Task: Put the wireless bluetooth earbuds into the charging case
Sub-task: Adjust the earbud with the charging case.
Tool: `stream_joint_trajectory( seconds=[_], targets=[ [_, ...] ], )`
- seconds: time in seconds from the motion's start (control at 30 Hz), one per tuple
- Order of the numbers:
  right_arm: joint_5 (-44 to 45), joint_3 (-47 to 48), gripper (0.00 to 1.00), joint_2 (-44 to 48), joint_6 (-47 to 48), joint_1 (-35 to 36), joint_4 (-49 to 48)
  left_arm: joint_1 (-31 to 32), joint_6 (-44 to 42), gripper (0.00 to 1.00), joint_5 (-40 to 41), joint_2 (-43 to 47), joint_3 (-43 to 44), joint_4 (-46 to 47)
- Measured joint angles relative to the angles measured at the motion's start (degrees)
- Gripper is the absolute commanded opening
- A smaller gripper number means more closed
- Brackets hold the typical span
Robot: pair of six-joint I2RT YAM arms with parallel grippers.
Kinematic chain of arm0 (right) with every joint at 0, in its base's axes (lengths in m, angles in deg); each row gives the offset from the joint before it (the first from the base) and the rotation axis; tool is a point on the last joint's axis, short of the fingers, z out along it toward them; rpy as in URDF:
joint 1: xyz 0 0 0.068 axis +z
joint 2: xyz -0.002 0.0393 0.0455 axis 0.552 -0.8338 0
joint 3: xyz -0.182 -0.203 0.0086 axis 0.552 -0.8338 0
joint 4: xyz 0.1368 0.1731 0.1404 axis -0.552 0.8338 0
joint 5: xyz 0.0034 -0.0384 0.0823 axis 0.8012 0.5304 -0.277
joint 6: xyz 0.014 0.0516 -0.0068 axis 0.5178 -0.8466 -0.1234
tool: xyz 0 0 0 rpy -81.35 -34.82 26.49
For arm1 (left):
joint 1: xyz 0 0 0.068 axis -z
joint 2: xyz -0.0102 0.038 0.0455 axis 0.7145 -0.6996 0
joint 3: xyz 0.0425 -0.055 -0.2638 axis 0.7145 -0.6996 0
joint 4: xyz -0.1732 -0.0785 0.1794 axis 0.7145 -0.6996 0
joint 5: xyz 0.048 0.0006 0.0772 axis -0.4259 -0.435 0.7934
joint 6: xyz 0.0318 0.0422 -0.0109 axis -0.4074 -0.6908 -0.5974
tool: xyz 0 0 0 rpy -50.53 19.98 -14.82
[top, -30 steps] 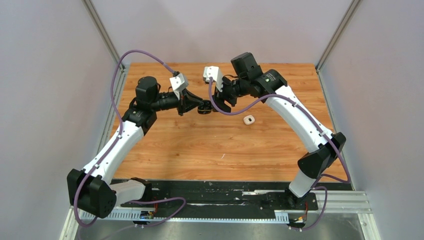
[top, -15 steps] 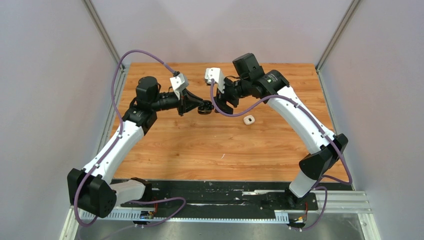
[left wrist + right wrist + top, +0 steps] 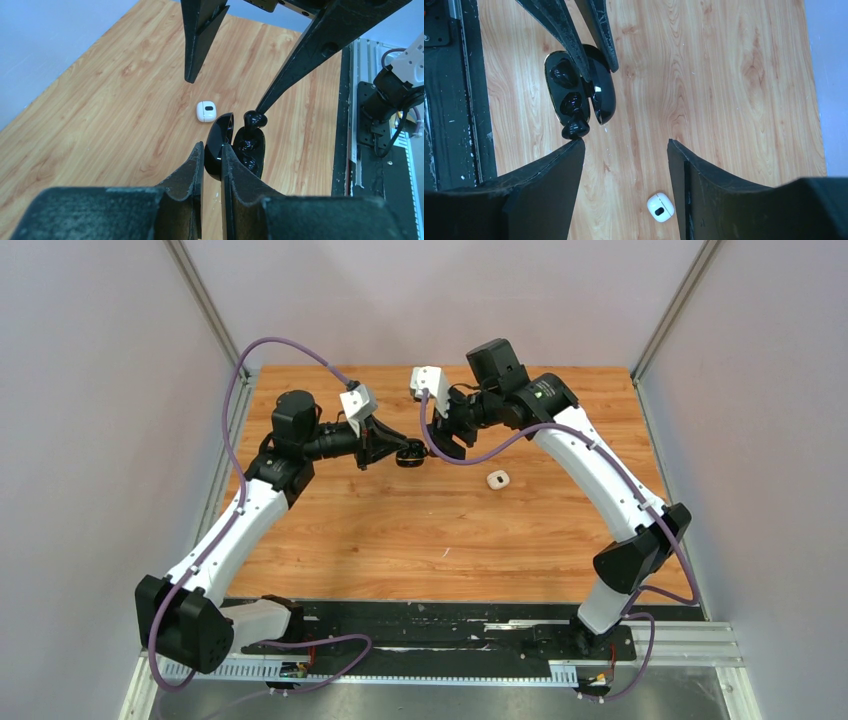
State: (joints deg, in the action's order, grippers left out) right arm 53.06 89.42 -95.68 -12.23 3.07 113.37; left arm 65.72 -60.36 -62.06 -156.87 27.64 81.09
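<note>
Plainly glossy, rounded black charging case [image 3: 603, 102]

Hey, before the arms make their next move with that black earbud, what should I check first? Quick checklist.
1. Hold: left gripper clamps black charging case by its lid: ok.
2. Case open: ok.
3. Seating: black earbud sticks out of its slot: not ok.
4. Release: right gripper open: ok.
5. Second slot filled: cannot tell.
6. Clearance: white case lies apart from both arms: ok.

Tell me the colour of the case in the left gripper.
The case is glossy black, clearest in the right wrist view.
</note>
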Motion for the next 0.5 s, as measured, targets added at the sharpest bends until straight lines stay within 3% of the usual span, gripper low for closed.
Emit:
stream_joint_trajectory(
  seconds=[0.5],
  targets=[
    [-0.1,2.0,0.63,-1.5,-0.2,0.2,1.2,0.0,0.0,0.00,0.0,-0.5,0.0,0.0]
  ],
)
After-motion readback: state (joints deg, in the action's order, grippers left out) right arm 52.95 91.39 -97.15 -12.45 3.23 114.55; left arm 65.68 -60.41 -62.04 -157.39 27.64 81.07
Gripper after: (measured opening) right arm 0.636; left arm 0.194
